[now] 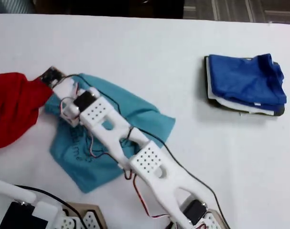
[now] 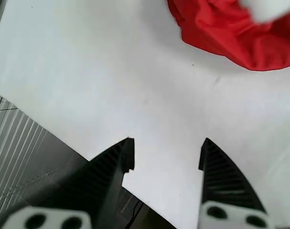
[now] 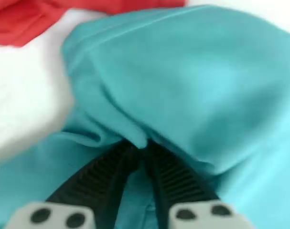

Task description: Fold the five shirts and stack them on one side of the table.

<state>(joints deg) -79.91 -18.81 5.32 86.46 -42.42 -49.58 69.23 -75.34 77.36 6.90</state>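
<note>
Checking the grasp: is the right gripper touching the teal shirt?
Touching. The right wrist view shows the right gripper closed on a fold of the teal shirt.

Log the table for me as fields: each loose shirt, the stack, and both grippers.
teal shirt: unfolded, rumpled, lying mid-table
red shirt: bunched up beside the teal shirt
stack: folded, blue shirt on top, apart from the others
right gripper: shut on teal shirt
left gripper: open, above bare table

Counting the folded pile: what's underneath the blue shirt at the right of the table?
Under the blue shirt a white layer shows at the edges, and below it a dark layer. The blue shirt covers the rest, so anything else is hidden.
</note>
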